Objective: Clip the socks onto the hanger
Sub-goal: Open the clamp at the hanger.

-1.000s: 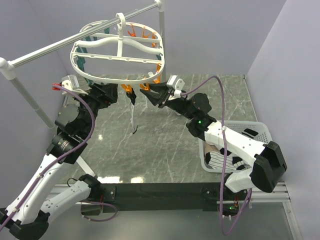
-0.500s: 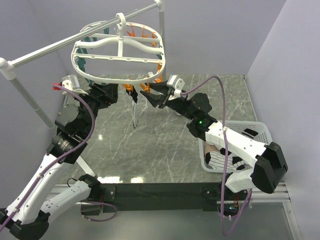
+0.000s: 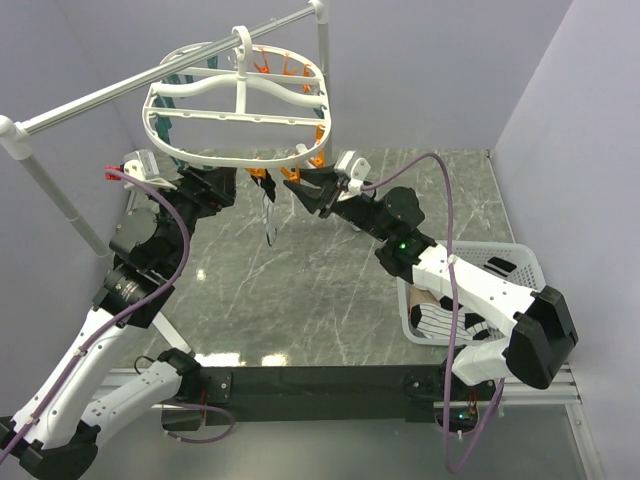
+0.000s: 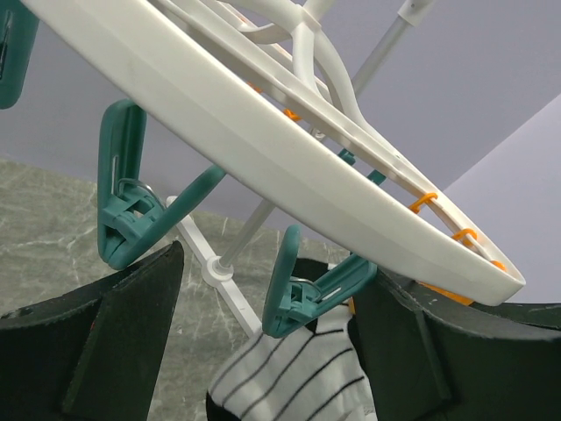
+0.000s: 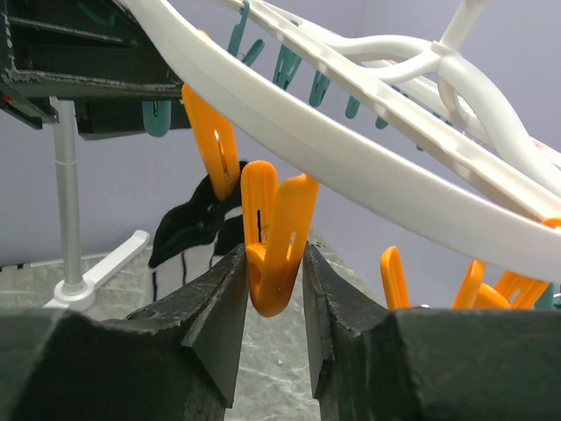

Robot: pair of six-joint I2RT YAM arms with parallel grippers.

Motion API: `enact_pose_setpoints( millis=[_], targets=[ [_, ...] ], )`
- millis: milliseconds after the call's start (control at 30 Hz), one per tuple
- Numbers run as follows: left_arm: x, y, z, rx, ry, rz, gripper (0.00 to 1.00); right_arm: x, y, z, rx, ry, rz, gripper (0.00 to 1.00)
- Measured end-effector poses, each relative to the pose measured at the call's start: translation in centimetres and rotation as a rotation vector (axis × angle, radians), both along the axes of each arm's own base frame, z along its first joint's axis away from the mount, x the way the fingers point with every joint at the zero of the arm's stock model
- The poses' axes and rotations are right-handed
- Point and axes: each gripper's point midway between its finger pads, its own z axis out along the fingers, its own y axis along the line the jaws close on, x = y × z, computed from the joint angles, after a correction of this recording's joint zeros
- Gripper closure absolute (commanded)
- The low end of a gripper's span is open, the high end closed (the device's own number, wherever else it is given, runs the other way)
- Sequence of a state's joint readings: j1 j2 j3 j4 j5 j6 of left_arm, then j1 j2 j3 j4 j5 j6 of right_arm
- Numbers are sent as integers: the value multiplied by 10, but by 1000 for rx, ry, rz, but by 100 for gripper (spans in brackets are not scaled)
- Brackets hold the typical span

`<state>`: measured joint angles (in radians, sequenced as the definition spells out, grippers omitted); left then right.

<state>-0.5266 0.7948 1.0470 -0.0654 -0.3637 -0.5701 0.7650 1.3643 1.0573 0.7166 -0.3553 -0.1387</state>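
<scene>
— Two grippers are hovering under the hanger (image 3: 236, 160). What is sitting at the far left?

— The silver rail (image 3: 100, 95) is running along the left wall and carrying the hanger's hook. Just right of it, the left gripper (image 3: 220, 184) is hovering under the hanger's near-left rim, with its jaws gaping wide and holding nothing.

— Is anything hanging between its fingers?

— A teal clip (image 4: 308, 288) is hanging just beside the right-hand finger (image 4: 438, 351). The other finger is standing well apart from that clip, with a second teal clip (image 4: 131, 210) dangling above it.

— Where is the sock hanging?

— The striped sock (image 3: 268, 215) is dangling from the near rim, between the two grippers and nearer the right one. Its toe is hanging free above the marble table (image 3: 330, 290), which is showing between the arms. I cannot tell which clip is gripping it.

— And the right gripper?

— The right gripper (image 5: 270, 254) is closing on an orange clip (image 5: 280, 206) under the near rim, with both fingers at its sides. More orange clips (image 5: 394, 281) are hanging along the rim to its right, apart from the fingers.

— What is lying at the right edge?

— A white basket (image 3: 522, 255) is sitting by the table's near-right edge, close to the right wall. It is holding the other socks (image 3: 435, 320), with the right arm crossing above it.
</scene>
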Motion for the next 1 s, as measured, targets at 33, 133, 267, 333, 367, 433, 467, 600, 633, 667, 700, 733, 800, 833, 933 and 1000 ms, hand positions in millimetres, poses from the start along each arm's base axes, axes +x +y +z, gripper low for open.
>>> enact_pose_setpoints(
  millis=[33,133,267,333,367,433,467,600,633,667,700,733,800,833,933,1000],
  targets=[
    [0,0,0,0,0,0,18,0,0,-1,-1,1,-2,63],
    [0,0,0,-1,-1,0,18,0,-2,-4,-4,7,-8,67],
    [0,0,0,-1,-1,0,18,1,-3,-5,-5,7,-14,87],
    [0,0,1,-1,-2,-1,18,1,-3,-5,-4,11,-15,96],
    [-1,0,1,-1,-2,-2,18,1,-3,-6,-5,14,-16,98],
    [-2,-1,2,-1,-6,-12,18,2,-3,-6,-6,17,-19,100],
    [-3,-2,2,0,-9,-22,18,2,-3,-7,-6,19,-21,100],
    [-9,-10,5,5,-20,-75,19,3,-6,-5,0,35,-32,100],
    [-10,-13,5,8,-22,-94,19,2,-7,-4,2,37,-36,100],
    [-11,-17,5,11,-21,-114,19,2,-9,-3,6,39,-41,100],
    [-13,-20,4,14,-20,-138,19,1,-10,-1,10,41,-46,100],
    [-16,-23,4,13,-20,-159,19,0,-11,1,15,43,-48,100],
    [-22,-30,3,12,-15,-210,19,-2,-13,4,20,45,-58,100],
    [-26,-32,4,10,-19,-232,19,-3,-13,5,22,48,-61,100],
    [-44,-37,10,-5,-33,-303,19,-5,-11,5,18,66,-72,100],
    [-59,-40,17,-18,-57,-358,19,-6,-9,3,12,80,-78,100]
  ],
)
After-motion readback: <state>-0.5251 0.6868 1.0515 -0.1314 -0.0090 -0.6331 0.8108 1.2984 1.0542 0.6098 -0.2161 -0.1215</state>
